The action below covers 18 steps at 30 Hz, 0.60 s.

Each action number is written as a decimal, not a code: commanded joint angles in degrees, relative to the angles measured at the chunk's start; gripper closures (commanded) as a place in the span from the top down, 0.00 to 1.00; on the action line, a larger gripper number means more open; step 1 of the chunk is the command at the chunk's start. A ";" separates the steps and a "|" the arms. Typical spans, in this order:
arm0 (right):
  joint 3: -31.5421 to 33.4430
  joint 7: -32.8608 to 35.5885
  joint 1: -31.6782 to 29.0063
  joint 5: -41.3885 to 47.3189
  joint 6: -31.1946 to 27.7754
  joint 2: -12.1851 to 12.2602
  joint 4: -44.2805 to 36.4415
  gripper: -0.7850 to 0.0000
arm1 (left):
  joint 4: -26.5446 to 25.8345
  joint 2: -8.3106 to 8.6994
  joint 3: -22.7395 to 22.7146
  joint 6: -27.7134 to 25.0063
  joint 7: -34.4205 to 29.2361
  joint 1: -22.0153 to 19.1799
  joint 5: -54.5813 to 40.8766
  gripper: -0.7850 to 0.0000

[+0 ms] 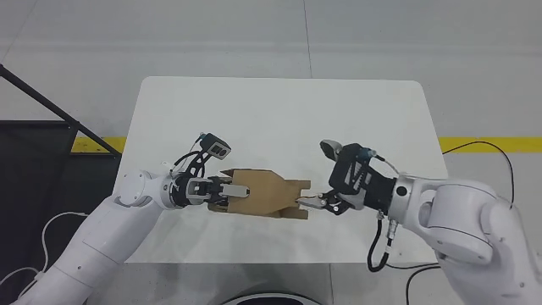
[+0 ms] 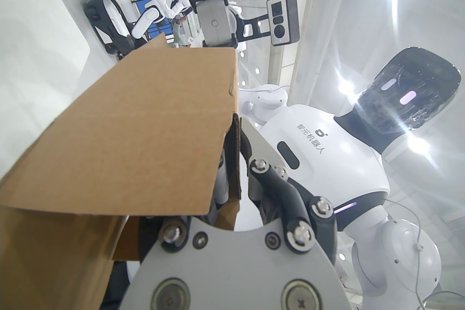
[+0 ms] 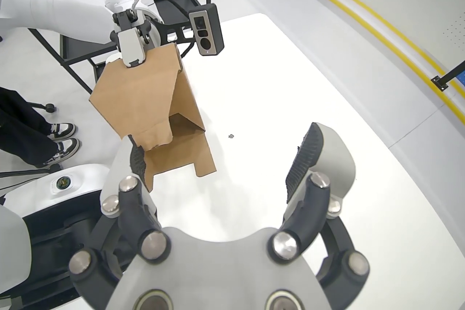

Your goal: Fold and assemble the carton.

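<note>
Carton [image 1: 262,193]: brown and half opened, at lower centre of the top view. It spans between the two arms, close to the worktop [image 1: 279,110] edge at the bottom of the frame. Its lowest flap [image 3: 181,158] is held clear of the surface. Left claw [image 1: 230,191]: clenched on the carton's left end, one finger flat over the panel. Right claw [image 1: 317,202]: released and spread wide at the right end. One pad [image 3: 135,158] is touching or just beside the flap's corner, the other well apart from the board. Judgement: the step in hand is pushing that flap down with one finger of the open right claw. The right claw should press the flap squarely and stay open, with the left gripping firmly so the sleeve does not collapse. Room: the worktop edge lies just below the carton in the top view, and the broad stretch of worktop lies toward the top of the frame. Folding is better carried that way.
</note>
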 commanded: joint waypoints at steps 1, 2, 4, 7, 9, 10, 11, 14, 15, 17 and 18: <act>-0.70 0.41 0.48 -0.10 0.18 -0.07 0.21 1.00 | 0.00 0.00 0.00 0.00 0.00 0.00 0.00 0.00; -1.14 0.46 0.77 -0.15 0.20 -0.12 0.31 1.00 | 0.00 0.00 0.00 0.00 0.00 0.00 0.00 0.00; -2.11 0.62 1.41 -0.38 0.26 -0.23 0.52 1.00 | 0.00 0.00 0.00 0.00 0.00 0.00 0.00 0.00; -3.73 0.85 2.69 -0.53 0.44 -0.46 1.13 1.00 | 0.00 0.00 0.00 0.00 0.00 0.00 0.00 0.00; -4.86 0.99 3.70 -0.93 0.65 -0.64 1.58 1.00 | 0.00 0.00 0.00 0.00 0.00 0.00 0.00 0.00; -5.42 0.98 4.20 -1.01 0.77 -0.74 1.82 1.00 | 0.00 0.00 0.00 0.00 0.00 0.00 0.00 0.00; -5.93 0.95 4.67 -1.09 0.95 -0.84 2.07 1.00 | 0.00 0.00 0.00 0.00 0.00 0.00 0.00 0.00; -7.40 1.09 5.95 -1.35 1.23 -1.11 2.74 1.00 | 0.00 0.00 0.00 0.00 0.00 0.00 0.00 0.00; -7.82 1.16 6.33 -1.39 1.36 -1.19 2.94 1.00 | 0.00 0.00 0.00 0.00 0.00 0.00 0.00 0.00; -8.53 1.31 7.02 -1.35 1.52 -1.34 3.33 1.00 | 0.00 0.00 0.00 0.00 0.00 0.00 0.00 0.00; -8.84 1.37 7.30 -1.40 1.63 -1.41 3.49 1.00 | 0.00 0.00 0.00 0.00 0.00 0.00 0.00 0.00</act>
